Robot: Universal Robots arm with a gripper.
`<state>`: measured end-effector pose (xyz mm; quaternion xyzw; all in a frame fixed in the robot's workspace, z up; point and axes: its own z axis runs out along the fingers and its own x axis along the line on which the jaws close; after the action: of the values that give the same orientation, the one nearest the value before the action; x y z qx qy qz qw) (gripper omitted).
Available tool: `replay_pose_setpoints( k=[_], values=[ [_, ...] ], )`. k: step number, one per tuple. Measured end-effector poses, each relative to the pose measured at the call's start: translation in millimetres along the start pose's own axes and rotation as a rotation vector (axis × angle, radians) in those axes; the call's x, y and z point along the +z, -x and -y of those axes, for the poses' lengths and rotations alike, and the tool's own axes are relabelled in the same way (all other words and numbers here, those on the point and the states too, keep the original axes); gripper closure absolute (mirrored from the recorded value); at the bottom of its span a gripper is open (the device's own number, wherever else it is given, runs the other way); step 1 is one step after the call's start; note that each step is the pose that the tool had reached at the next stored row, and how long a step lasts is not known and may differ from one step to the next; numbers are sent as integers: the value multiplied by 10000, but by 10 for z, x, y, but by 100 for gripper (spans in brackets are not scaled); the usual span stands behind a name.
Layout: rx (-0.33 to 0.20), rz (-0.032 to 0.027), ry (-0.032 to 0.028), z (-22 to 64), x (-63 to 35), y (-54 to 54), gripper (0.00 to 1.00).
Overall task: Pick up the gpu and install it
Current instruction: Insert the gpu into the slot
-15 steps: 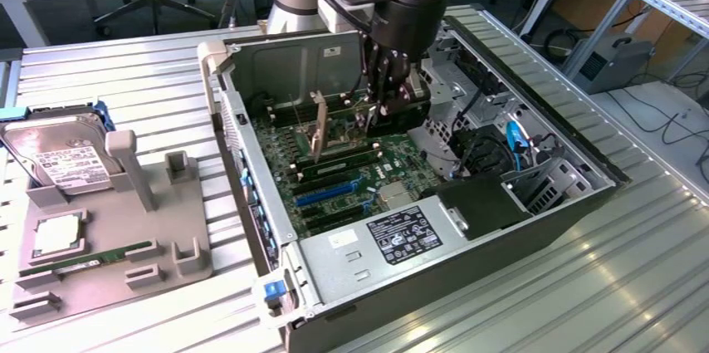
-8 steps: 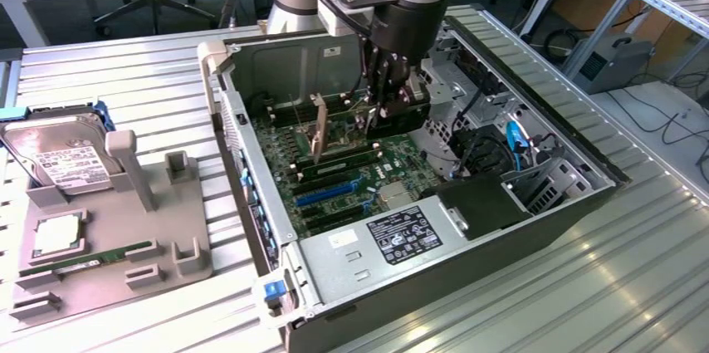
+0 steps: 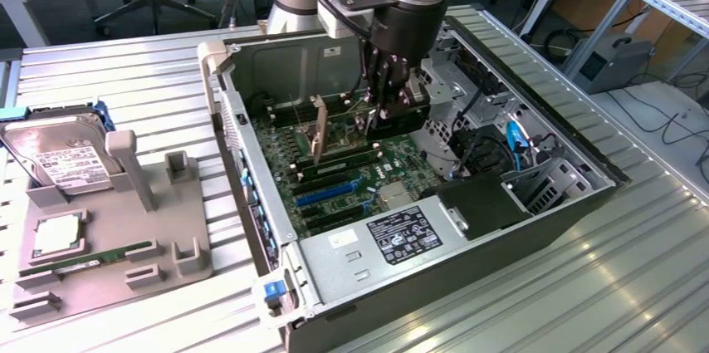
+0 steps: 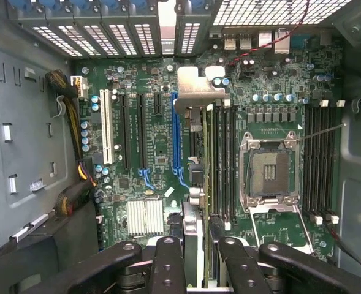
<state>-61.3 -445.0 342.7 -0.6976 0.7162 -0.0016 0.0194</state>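
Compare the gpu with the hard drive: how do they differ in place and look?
The gpu is clamped in the claw inside the case; the hard drive sits outside it in the grey holder. The gpu shows a thin edge with a silver bracket; the hard drive a broad face with a white label. Both are computer parts.

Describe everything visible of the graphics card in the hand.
The dark thin graphics card is seen edge-on, upright above the green motherboard inside the open grey computer case. Its bent silver metal bracket is at the end nearer the case's slotted rear wall. The black hand grips the opposite end between its fingers. The card hangs alongside the blue expansion slot; whether it touches the board cannot be told.
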Motion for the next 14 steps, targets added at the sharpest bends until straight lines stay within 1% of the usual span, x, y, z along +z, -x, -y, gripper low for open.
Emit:
replay_pose_setpoints(
  k=[14],
  values=[
    [0, 0, 0, -4, 24, -12, 73]
  ],
)
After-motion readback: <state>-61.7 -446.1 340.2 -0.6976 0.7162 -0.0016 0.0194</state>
